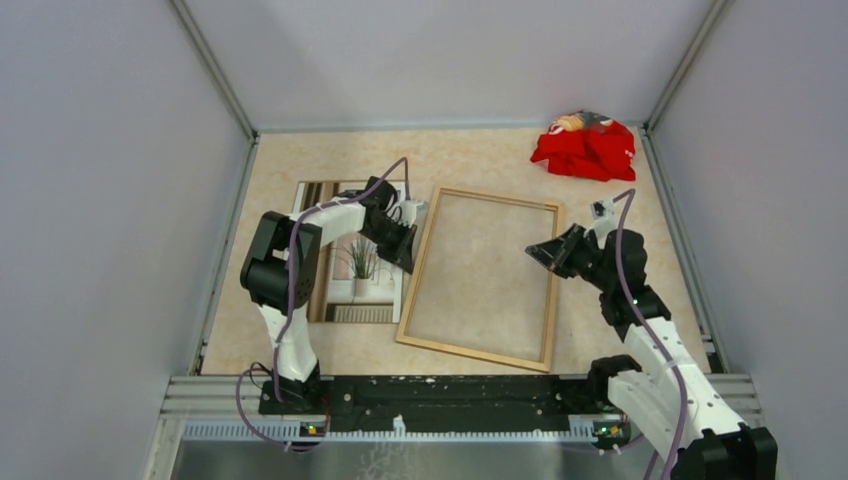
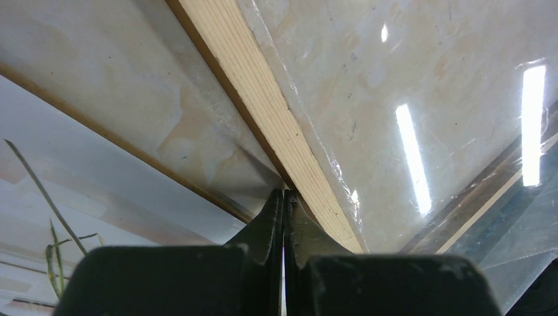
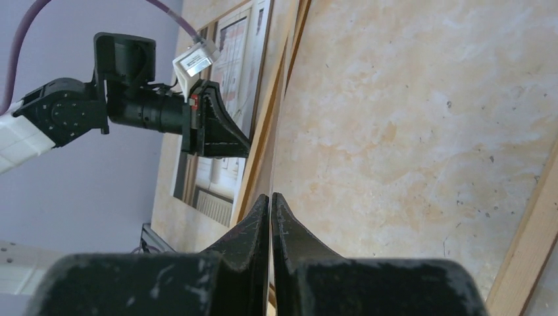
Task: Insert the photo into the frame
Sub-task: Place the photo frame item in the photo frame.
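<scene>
The frame (image 1: 478, 352) lies flat in the middle of the table with its pale wood back up. A clear sheet (image 2: 395, 79) is tilted up over its opening. The photo (image 1: 360, 265) lies picture side up just left of the frame, partly under my left arm. My left gripper (image 1: 410, 262) is shut and empty, its tips (image 2: 284, 193) at the outer edge of the frame's left rail (image 2: 263, 99). The photo (image 2: 52, 217) shows at the lower left there. My right gripper (image 1: 532, 252) is shut on the edge of the clear sheet over the frame's opening, close to the right rail (image 3: 533, 243); its tips (image 3: 271, 195) point toward the left rail.
A crumpled red cloth (image 1: 585, 148) lies in the back right corner. Grey walls close the table on three sides, and a black rail (image 1: 450, 395) with the arm bases runs along the near edge. My left arm (image 3: 79, 112) shows beyond the frame.
</scene>
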Tool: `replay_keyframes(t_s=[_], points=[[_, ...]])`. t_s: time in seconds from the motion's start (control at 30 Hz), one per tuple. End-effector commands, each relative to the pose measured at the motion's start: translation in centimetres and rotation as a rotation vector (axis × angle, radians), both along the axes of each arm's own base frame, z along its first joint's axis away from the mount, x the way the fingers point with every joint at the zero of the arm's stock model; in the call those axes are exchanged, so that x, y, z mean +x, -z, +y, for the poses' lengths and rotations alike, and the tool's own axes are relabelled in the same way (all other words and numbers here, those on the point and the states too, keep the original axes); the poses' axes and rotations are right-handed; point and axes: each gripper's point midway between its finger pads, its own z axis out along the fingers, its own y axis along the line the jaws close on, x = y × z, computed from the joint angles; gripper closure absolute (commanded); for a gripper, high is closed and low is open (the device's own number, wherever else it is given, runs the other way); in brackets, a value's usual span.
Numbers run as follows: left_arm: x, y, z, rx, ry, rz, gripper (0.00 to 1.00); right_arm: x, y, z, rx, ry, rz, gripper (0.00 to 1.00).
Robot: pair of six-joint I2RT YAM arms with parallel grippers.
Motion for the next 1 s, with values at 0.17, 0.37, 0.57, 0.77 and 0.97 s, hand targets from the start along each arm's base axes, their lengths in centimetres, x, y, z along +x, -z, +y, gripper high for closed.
replay_keyframes(t_s=[0.17,0.37,0.57,0.77,0.97], points=[[0.5,-0.3,-0.4,-0.011,0.014,-0.011,1.00,0.1,-1.8,0.9,0.015,-0.058,-0.108,1.00],[0.6,-0.3,-0.5,-0.013,0.017,-0.010,1.00,0.8,-0.6,-0.1,-0.001,0.018,-0.070,1.00],[0.5,-0.1,-0.4,-0.009,0.016,-0.007,1.00,1.1,0.0,-0.5,0.012,0.059,-0.068,1.00],[0.6,-0.2,-0.5,-0.012,0.018,-0.008,1.00,1.1,0.8,-0.6,0.020,0.076,-0.051,1.00],[0.5,-0.2,-0.5,-0.014,0.020,-0.005,1.00,1.2,0.9,-1.1,0.027,0.110,-0.067,1.00]])
